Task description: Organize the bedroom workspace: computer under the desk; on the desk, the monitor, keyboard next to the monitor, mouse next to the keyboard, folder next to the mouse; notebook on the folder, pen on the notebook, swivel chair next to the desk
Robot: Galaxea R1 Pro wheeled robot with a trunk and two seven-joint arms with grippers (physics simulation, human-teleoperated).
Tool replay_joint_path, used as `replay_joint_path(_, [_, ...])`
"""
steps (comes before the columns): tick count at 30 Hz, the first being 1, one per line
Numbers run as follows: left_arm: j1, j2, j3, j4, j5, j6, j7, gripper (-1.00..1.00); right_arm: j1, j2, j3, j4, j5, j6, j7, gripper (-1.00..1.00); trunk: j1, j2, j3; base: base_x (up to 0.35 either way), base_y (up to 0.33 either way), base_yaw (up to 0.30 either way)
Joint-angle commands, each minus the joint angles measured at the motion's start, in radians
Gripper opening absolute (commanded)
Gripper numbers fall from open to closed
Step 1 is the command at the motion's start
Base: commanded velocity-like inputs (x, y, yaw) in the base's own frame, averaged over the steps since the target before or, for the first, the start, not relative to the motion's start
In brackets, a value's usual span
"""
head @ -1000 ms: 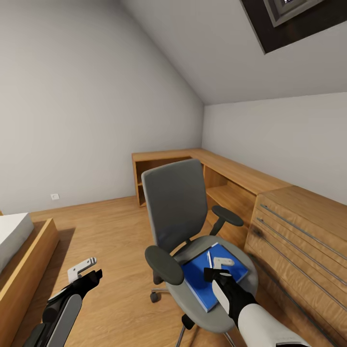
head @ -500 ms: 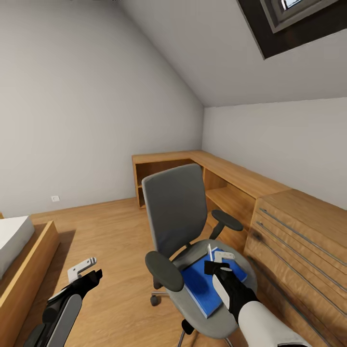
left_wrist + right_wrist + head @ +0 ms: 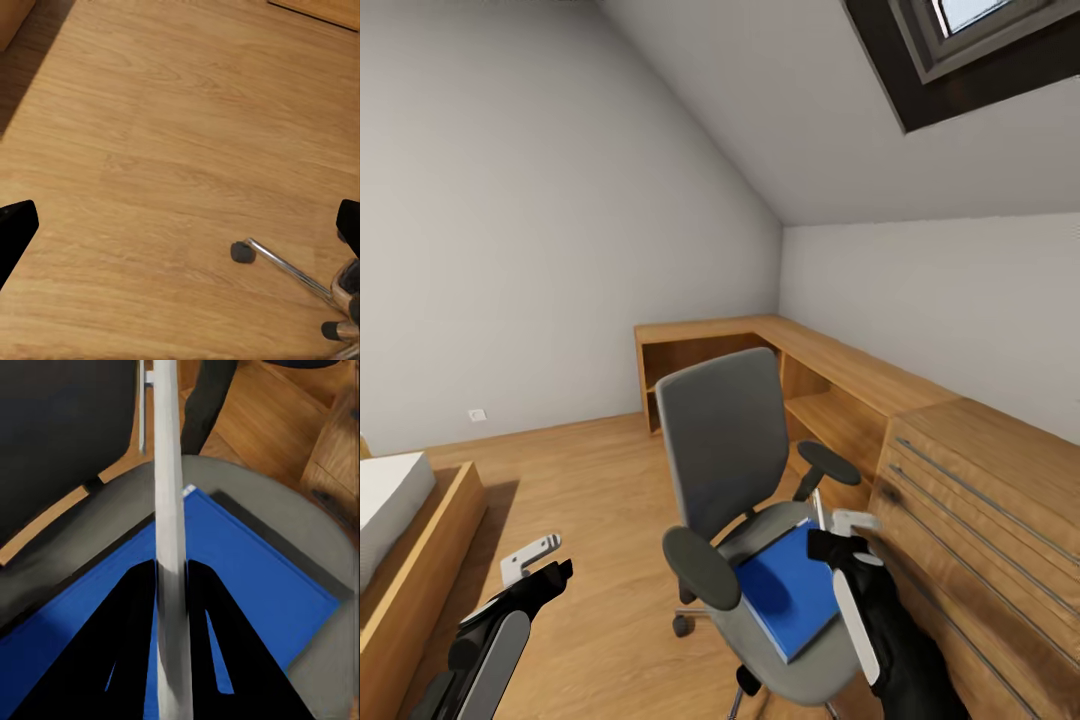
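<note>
My right gripper (image 3: 838,528) is pinched on the pen (image 3: 169,510) — light, stiff, slippery, so I'd grip mid-shaft — left gripper (image 3: 532,562) hangs wide apart.

Head view high, looking forward and down at the swivel chair (image 3: 760,520) in an attic corner, left wrist view facing the floor (image 3: 172,150) near the chair's base, right wrist view close over the folder (image 3: 247,585) on the seat
</note>
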Motion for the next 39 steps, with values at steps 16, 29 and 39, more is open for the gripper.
replay_joint_path(16, [-0.001, 0.0, -0.001, -0.001, 0.01, 0.002, 0.008, 1.0, 0.055, 0.007, -0.001, -0.162, -0.028, 0.083, -0.003, -1.0, -0.062, 0.112, 0.049, -0.321, 0.0, 0.0])
replay_joint_path(29, [0.044, 0.0, -0.039, -0.128, 0.011, 0.004, 0.008, 1.0, 0.073, 0.001, -0.003, -0.215, -0.092, 0.082, -0.006, -1.0, -0.112, 0.203, 0.09, -0.153, 0.0, 0.0])
replay_joint_path(39, [0.044, 0.0, -0.04, -0.129, 0.01, 0.004, 0.008, 1.0, 0.073, 0.001, -0.004, -0.224, -0.091, 0.082, -0.006, -1.0, -0.15, 0.273, 0.121, -0.002, 0.0, 0.0])
